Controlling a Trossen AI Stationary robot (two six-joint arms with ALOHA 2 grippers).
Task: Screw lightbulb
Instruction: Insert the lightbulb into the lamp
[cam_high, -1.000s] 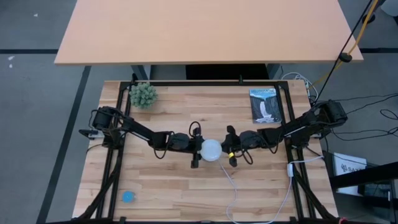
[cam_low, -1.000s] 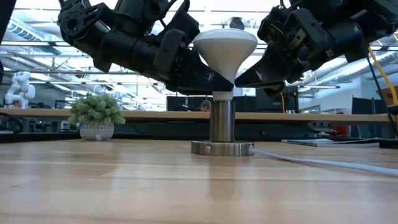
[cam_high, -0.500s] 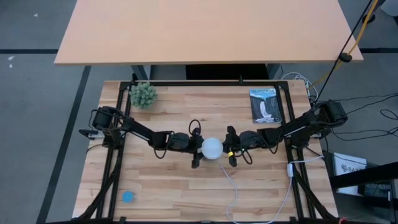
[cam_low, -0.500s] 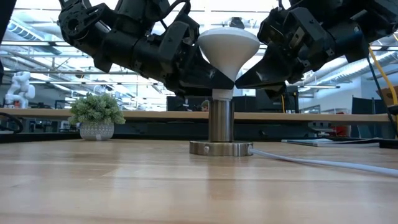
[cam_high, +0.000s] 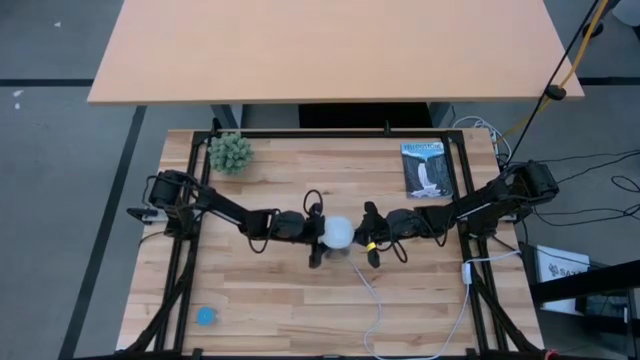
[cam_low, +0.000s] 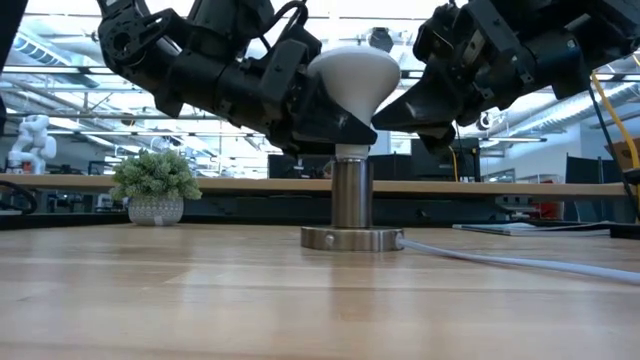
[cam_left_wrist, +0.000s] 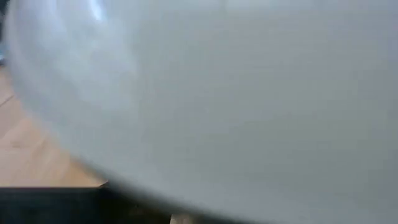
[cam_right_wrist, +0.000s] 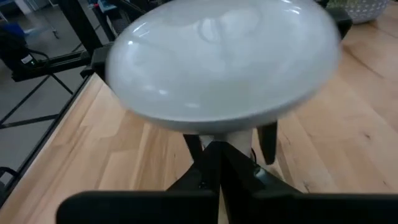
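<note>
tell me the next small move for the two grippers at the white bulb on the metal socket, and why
Probably keep turning the white frosted lightbulb down into the upright silvery metal socket. The left gripper and right gripper both sit against its tapering neck, and the low view shows a pale band of base above the socket rim, so it looks not fully seated.

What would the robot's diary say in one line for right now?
step: screwing in | lightbulb: upright on socket | left pincer: at bulb neck | right pincer: at bulb neck

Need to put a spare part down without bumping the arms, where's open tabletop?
Bare wood lies between the plant and booklet, and between the blue disc and white cord. Mid-table is crowded: both arms meet at the lightbulb.
</note>
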